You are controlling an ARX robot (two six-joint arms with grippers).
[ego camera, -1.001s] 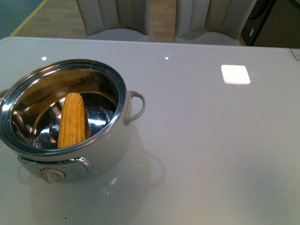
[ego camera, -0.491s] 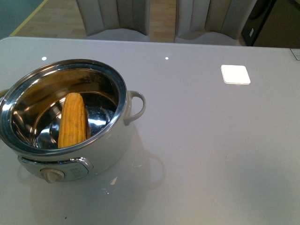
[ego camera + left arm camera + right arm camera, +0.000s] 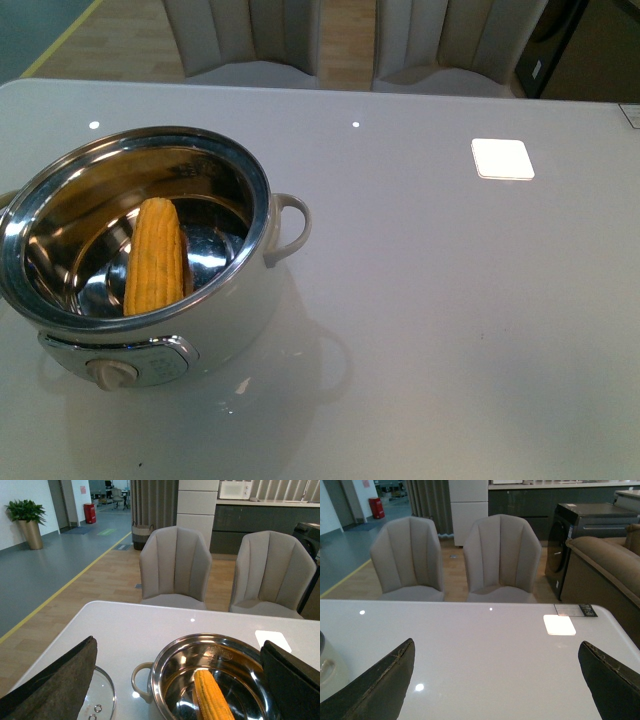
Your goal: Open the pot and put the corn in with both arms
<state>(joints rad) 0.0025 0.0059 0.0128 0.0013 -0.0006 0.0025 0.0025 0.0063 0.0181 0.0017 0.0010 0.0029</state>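
Left hand seen spread wide, nothing gripped; yellow-orange husked corn cob framed between its dark fingers, below and apart from them. Cob lain inside open cream-white round electric pot with shiny steel interior, leaned on near wall. Glass lid set on white table beside pot. Right hand likewise spread, empty, held over bare table. Two grey chairs seen beyond.

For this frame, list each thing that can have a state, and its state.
Pot: open, lid off, upright on the table.
Corn: inside the pot, leaning on its wall.
Lid: off, lying on the table beside the pot.
Left gripper: open, holding nothing.
Right gripper: open, holding nothing.
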